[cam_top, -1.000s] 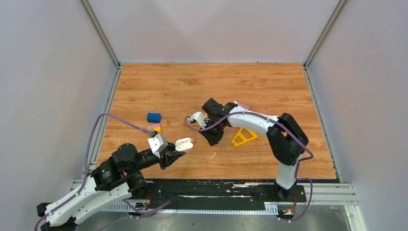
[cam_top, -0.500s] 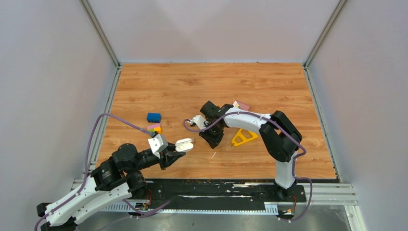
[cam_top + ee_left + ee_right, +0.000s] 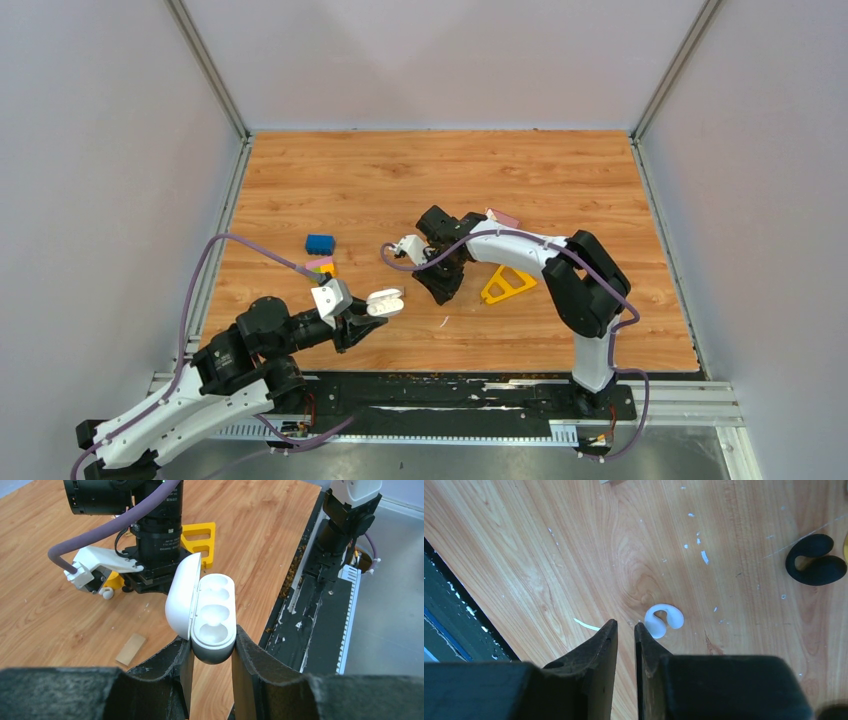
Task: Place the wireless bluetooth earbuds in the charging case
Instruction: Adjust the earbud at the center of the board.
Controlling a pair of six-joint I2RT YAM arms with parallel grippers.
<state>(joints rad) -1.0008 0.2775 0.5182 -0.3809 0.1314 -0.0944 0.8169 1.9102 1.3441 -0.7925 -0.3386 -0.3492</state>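
Observation:
The white charging case (image 3: 210,612) has its lid swung open, and both wells show empty. My left gripper (image 3: 212,645) is shut on the case's lower body and holds it above the near table edge; the same case (image 3: 384,301) and left gripper (image 3: 366,320) show in the top view. My right gripper (image 3: 625,625) points down at the wood with its jaws a narrow gap apart and nothing between them. A white earbud (image 3: 664,620) lies just right of its right fingertip. A black earbud (image 3: 816,566) lies farther right. From above, the right gripper (image 3: 440,288) hides both.
A yellow triangle (image 3: 507,285) lies right of the right gripper. A blue block (image 3: 320,243) and a pink-and-yellow stack (image 3: 321,266) sit to the left, and a pink piece (image 3: 503,217) lies behind the right arm. A tan block (image 3: 130,649) lies near the case. The black rail (image 3: 450,390) runs along the near edge.
The right arm's elbow has swung in toward the left, with its gripper staying low over the wood. The left arm still holds the case, almost unmoved.

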